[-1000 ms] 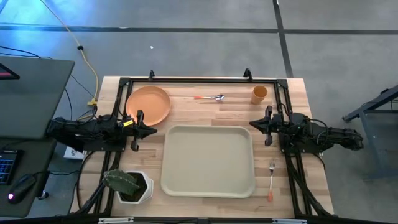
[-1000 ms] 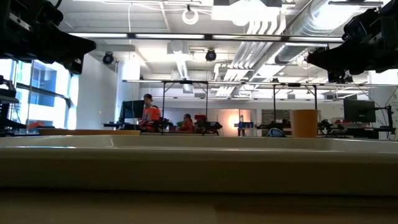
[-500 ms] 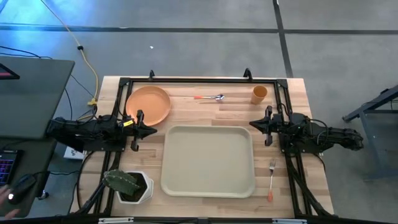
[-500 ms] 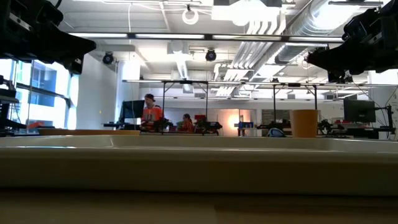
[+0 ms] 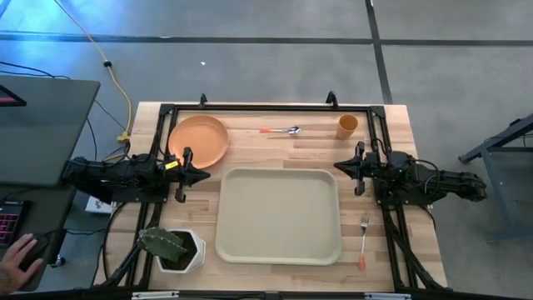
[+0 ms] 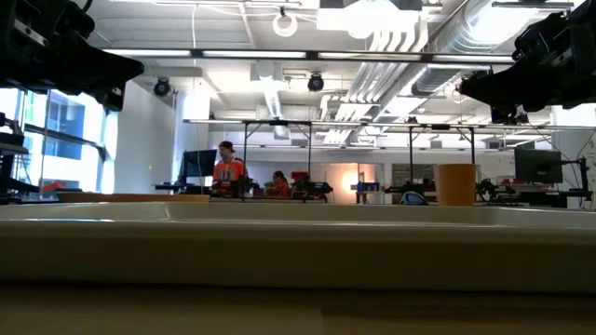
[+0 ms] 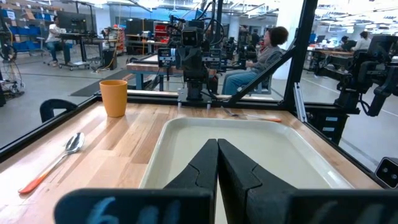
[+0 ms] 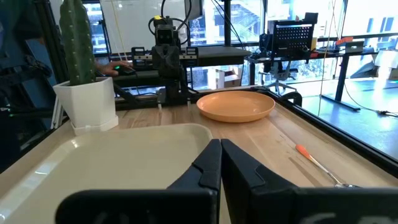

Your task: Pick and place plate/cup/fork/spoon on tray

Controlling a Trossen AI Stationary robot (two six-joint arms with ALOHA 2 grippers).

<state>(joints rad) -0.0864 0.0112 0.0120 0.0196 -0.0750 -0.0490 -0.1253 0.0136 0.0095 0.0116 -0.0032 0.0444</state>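
The beige tray (image 5: 280, 215) lies flat in the middle of the table. The orange plate (image 5: 200, 140) rests at the far left, the spoon (image 5: 281, 130) lies at the far middle and the cup (image 5: 347, 126) stands at the far right. The fork (image 5: 364, 240) lies beside the tray's right rim, near the front. My left gripper (image 5: 208, 176) hovers shut at the tray's left edge, pointing level across it (image 7: 217, 144). My right gripper (image 5: 336, 166) hovers shut at the tray's right edge, pointing level toward the left (image 8: 220, 144). Neither touches anything.
A white square pot with a green cactus (image 5: 173, 248) stands at the near left corner. A black frame (image 5: 266, 108) runs along the table's far edge and sides. A person's hand (image 5: 18, 254) rests on a desk left of the table.
Both arms have kept still. A person's hand has come into the high view at the lower left, beside the table.
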